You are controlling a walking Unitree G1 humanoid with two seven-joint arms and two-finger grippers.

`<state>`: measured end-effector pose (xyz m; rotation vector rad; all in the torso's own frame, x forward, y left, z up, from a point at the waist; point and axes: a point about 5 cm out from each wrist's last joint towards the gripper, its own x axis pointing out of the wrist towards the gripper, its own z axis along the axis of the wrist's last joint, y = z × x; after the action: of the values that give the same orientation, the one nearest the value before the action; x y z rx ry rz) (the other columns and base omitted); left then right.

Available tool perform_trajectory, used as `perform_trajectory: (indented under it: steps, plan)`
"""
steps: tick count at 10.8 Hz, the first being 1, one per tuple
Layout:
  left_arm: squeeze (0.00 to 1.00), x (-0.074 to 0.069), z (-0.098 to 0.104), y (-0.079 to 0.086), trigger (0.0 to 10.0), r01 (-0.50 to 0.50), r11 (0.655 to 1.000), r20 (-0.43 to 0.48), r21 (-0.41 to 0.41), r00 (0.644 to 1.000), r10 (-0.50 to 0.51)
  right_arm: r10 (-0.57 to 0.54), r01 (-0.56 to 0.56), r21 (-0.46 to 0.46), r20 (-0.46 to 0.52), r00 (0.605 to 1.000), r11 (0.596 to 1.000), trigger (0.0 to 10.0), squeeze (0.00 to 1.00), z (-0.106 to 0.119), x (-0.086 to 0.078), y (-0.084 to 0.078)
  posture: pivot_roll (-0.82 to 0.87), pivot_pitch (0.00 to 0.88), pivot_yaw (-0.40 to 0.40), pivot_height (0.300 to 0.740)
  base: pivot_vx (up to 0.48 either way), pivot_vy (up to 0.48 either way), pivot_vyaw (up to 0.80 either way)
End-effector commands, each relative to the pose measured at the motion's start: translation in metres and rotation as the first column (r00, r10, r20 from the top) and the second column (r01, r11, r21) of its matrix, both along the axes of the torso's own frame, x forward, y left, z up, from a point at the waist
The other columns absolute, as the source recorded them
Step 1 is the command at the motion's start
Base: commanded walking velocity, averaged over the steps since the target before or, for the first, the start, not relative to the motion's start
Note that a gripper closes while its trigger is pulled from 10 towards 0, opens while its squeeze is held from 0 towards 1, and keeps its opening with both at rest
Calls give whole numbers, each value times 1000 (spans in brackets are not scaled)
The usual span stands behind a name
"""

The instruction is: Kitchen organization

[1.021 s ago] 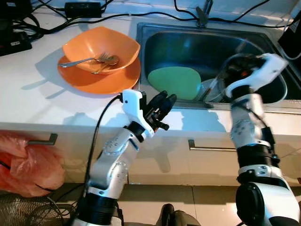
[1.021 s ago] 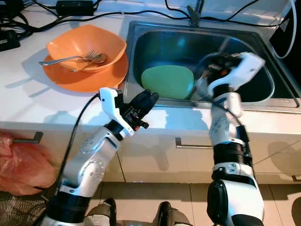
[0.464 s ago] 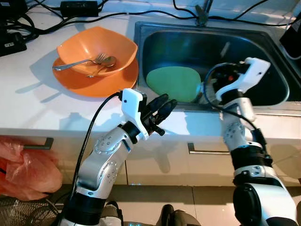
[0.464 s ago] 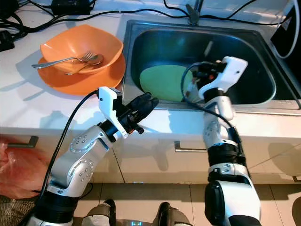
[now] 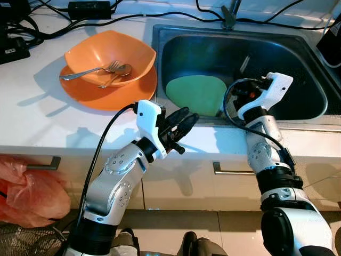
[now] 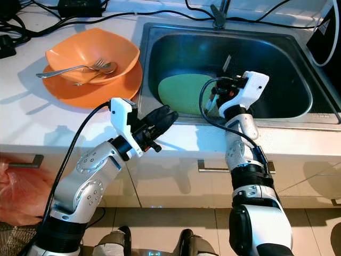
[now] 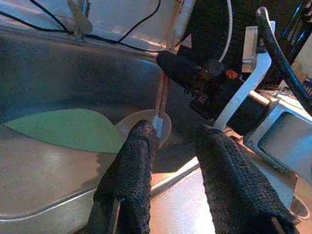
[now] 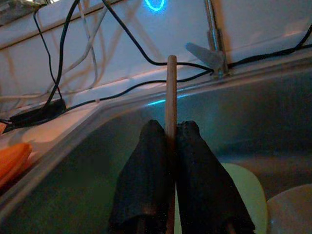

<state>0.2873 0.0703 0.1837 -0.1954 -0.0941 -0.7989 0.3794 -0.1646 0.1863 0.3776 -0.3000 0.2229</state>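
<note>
Standing at a white kitchen counter (image 5: 48, 125), the robot has a steel sink (image 5: 314, 64) set into the right half of it and a pale wall close behind. Black cables (image 5: 133, 17) trail along the far edge of the counter, and a tap (image 5: 230, 13) rises at the far rim of the sink. Below the counter front run pale drawers with metal handles (image 5: 237, 169), and an orange plastic bag (image 5: 29, 194) bulges at the near left by the floor.

On the counter left of the sink sits an orange bowl (image 5: 128, 53) on an orange plate (image 5: 122, 96), with a fork (image 5: 90, 70) and a spoon (image 5: 120, 72) lying in the bowl. Down in the sink lies a green plate (image 5: 197, 93), and just right of it a pale round dish (image 7: 168, 127).

The right gripper (image 8: 170, 146) hangs over the near part of the sink, its two black fingers pressed together on a thin wooden stick (image 8: 170, 87) that stands nearly upright between them, its top poking above the fingertips toward the far wall. The left gripper (image 5: 181, 120) hovers over the near counter edge in front of the sink's left part, its fingers (image 7: 139, 161) spread apart and holding nothing, pointing toward the right gripper.
</note>
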Motion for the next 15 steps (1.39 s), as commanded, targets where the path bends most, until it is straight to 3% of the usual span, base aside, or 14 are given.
perform_trajectory:
  steps: [1,6,7,9,11,12,13,15]
  plan:
    - [0,-2,-15,0,10000,-1,999,-65,43,998,3,10,-11,-15,-23,1000,1000,10000,1000,-6,1,3,198,175,-88,740,0,0,0]
    - [0,-3,-17,-3,10000,-4,999,-81,40,997,7,20,-20,-14,-44,999,1000,10000,1000,-14,-1,7,196,184,-84,740,0,0,0]
    - [0,-1,-16,-2,10000,-23,999,-74,40,997,26,19,-19,-12,-33,999,1000,10000,0,-10,-1,8,194,184,-83,740,0,0,0]
    - [0,4,-14,0,10000,-83,996,-51,31,995,85,16,-16,58,4,1000,998,10000,0,3,1,7,194,186,-83,740,0,0,0]
    - [0,11,-11,5,10000,-179,983,-20,33,983,180,37,-51,225,68,997,973,10000,0,30,-2,7,189,188,-84,740,0,0,0]
    - [0,12,-10,5,10000,-193,981,-14,32,981,193,39,-58,280,71,997,958,10000,0,34,-5,6,188,188,-85,740,0,0,0]
    - [0,13,-9,6,10000,-214,977,-3,25,977,214,20,-45,290,88,996,956,10000,0,38,-12,1,181,190,-85,740,0,0,0]
    - [0,17,-6,9,10000,-277,961,21,11,961,276,6,-6,5,145,989,1000,10000,0,31,-32,5,171,195,-84,740,0,0,0]
